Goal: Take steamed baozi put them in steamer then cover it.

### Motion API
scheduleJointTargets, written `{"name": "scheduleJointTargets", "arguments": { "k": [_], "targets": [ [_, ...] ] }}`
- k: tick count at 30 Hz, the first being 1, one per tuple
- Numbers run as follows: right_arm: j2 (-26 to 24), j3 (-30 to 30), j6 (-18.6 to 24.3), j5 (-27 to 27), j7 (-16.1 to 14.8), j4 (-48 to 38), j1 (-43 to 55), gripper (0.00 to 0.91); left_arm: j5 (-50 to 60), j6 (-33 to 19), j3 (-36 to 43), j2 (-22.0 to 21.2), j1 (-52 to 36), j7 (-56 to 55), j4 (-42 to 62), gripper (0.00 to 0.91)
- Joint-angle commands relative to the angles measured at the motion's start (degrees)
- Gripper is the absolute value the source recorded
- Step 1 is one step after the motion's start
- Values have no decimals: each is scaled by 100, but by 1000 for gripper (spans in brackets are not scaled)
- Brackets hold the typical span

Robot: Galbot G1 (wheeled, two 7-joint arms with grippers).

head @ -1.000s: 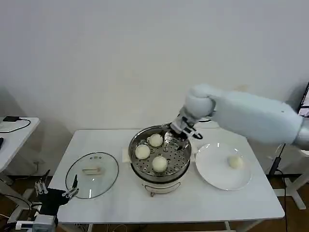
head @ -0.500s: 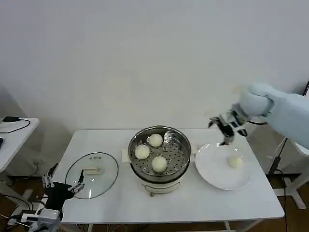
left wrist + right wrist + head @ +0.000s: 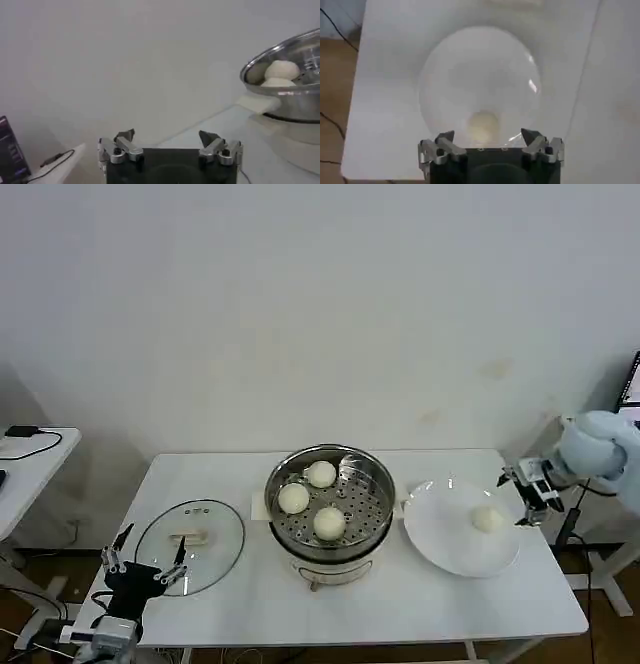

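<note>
The shiny steamer [image 3: 380, 489] stands at the table's middle with three baozi in it [image 3: 321, 474], [image 3: 294, 498], [image 3: 330, 523]. A fourth baozi [image 3: 488, 519] lies on the white plate [image 3: 445, 529] to the right. The glass cover [image 3: 190, 546] lies flat on the table at the left. My right gripper [image 3: 531, 489] hangs open and empty just beyond the plate's right edge; in its wrist view [image 3: 489, 137] the baozi [image 3: 482, 125] sits on the plate [image 3: 470, 70] ahead of the fingers. My left gripper [image 3: 146, 569] is open by the cover's front edge, and its wrist view [image 3: 167, 137] shows the steamer [image 3: 295, 65].
A second white table [image 3: 30, 459] with a cable stands at the far left. A white wall is close behind the work table. Bare tabletop lies in front of the steamer and the plate.
My right gripper left the steamer and swung right across the plate to its far edge, empty. My left gripper shifted slightly right near the cover's front edge.
</note>
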Motion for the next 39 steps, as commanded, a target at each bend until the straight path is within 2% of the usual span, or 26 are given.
{"name": "scheduleJointTargets", "arguments": {
  "k": [1, 7, 11, 20, 30, 39],
  "targets": [
    [268, 1492, 96, -563, 122, -1075, -1638, 907, 0, 0, -7, 18, 1, 1, 25, 907],
    [971, 2064, 183, -701, 141, -1891, -1906, 907, 2, 13, -74, 19, -30, 7, 114, 907],
    [1430, 2111, 232, -817, 126, -2282, -1911, 907, 21, 13, -84, 3, -15, 10, 153, 907],
    [2107, 2152, 284, -974, 92, -2934, -1892, 907, 18, 8, -167, -11, 11, 14, 212, 907],
    [2333, 2216, 192, -1179, 39, -3192, -1952, 907, 12, 5, -192, -23, 22, 15, 246, 907],
    [2396, 2314, 142, -1282, 57, -3358, -1985, 826, 7, 0, -188, -33, 11, 12, 269, 907]
  ]
}}
